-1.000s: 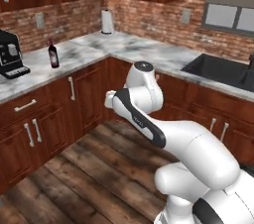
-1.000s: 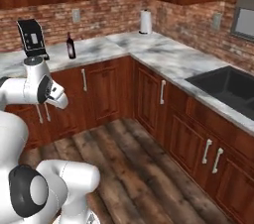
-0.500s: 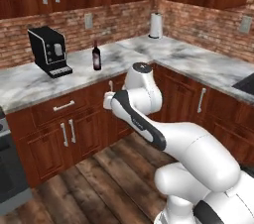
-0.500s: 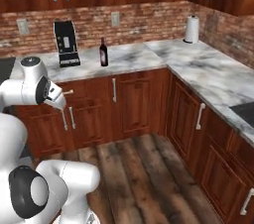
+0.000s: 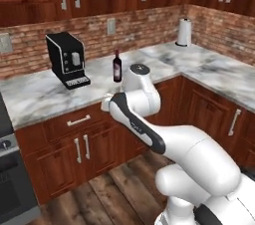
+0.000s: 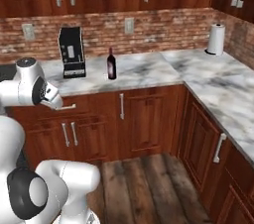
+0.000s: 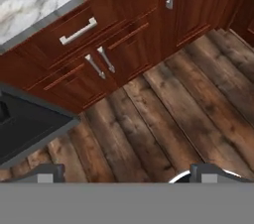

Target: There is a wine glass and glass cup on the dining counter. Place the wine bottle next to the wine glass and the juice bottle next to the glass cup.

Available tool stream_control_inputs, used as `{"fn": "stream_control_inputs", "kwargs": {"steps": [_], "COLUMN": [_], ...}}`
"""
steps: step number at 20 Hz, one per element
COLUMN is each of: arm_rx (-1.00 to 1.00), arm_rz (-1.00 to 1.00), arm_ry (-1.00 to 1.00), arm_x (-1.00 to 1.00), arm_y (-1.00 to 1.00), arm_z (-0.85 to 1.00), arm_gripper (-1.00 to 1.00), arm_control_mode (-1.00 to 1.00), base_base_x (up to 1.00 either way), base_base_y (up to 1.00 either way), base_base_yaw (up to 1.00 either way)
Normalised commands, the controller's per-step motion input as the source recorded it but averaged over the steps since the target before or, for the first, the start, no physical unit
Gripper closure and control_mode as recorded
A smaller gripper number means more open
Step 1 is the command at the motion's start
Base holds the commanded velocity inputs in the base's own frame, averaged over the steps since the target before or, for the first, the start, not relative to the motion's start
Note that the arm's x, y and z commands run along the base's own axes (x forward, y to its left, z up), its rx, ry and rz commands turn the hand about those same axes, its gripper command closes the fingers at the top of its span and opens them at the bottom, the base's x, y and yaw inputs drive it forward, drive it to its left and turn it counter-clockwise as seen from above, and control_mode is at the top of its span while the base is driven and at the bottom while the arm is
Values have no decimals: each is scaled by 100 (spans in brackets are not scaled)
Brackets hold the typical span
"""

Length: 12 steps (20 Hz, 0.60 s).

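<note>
Marble, white-grey and veined, topping a corner run of red-brown base cabinets (image 5: 79, 144) under a brick backsplash (image 6: 163, 25). Standing upright on that countertop (image 6: 144, 72): the wine bottle (image 5: 117, 67) (image 6: 111, 64), slim and dark, with a red-and-white label. Set near the right of a black coffee machine (image 5: 67, 59) (image 6: 71, 52), apart from it and touching nothing else. Placed just below a wall outlet (image 5: 111, 26) (image 6: 129, 25) in both base views. Farther along the counter, well apart, in the corner by the brick: a white paper towel roll (image 5: 185, 32) (image 6: 215, 39), also upright.

Folded low in front of the cabinets, well short of the bottle: the white arm, with its hand at drawer height below the countertop edge. Pointed down at the dark plank floor (image 7: 173, 119) in the hand view: the gripper (image 7: 127, 173), its two finger tips (image 7: 47, 172) spread wide to either side. Also caught in that view: a drawer with a silver bar handle (image 7: 77, 31), two cabinet door handles beneath it, and the edge of a dark appliance (image 7: 25, 124) at the left.
</note>
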Motion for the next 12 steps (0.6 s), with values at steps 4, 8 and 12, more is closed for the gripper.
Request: {"fn": "stream_control_inputs", "kwargs": {"steps": [4,8,12], "arm_rx": [0,0,0], "arm_rz": [0,0,0], "arm_ry": [0,0,0], "arm_x": [0,0,0], "arm_y": [0,0,0], "arm_z": [0,0,0], "arm_gripper": [-100,-100,-100], "arm_control_mode": [100,100,100], "base_base_x": [86,81,77], "base_base_y": [-38,-41,-41], "base_base_yaw": [10,10,12]}}
